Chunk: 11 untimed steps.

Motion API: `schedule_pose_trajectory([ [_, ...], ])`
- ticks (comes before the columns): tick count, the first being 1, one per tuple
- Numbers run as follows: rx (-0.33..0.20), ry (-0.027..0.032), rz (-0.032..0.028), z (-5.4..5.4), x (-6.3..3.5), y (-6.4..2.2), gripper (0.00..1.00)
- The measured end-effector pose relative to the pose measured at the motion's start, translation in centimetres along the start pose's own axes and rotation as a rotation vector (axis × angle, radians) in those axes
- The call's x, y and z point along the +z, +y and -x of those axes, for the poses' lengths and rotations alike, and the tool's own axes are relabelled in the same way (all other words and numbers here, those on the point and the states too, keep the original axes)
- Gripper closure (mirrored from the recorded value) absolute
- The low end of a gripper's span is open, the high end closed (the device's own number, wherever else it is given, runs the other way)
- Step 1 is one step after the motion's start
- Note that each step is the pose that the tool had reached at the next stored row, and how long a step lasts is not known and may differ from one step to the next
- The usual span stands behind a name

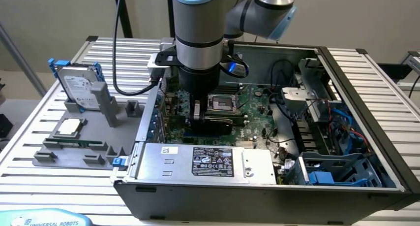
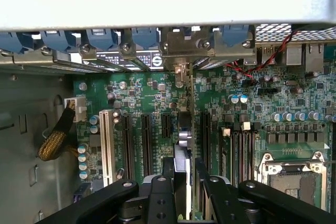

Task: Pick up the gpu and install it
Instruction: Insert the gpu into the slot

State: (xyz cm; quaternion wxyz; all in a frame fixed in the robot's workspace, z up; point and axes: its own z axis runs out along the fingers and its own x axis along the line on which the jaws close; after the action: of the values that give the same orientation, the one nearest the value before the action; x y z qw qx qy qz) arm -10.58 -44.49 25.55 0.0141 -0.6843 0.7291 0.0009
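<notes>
My gripper reaches down into the open computer case, over the green motherboard. In the wrist view the gpu shows edge-on as a thin upright card between the black fingers, with my gripper shut on it. The card stands in line with the expansion slots. Its silver bracket is up against the case's rear slot openings. I cannot tell whether its lower edge sits in a slot.
A grey fixture at the exterior view's left carries a hard drive in a blue frame, a processor chip and a memory stick. The power supply, processor socket and loose cables crowd the case.
</notes>
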Motion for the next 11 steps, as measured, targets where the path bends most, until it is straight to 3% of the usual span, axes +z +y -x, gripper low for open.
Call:
schedule_pose_trajectory([
  [11,-0.007,-0.0001,0.0002,0.01,-0.31,0.0,0.73],
])
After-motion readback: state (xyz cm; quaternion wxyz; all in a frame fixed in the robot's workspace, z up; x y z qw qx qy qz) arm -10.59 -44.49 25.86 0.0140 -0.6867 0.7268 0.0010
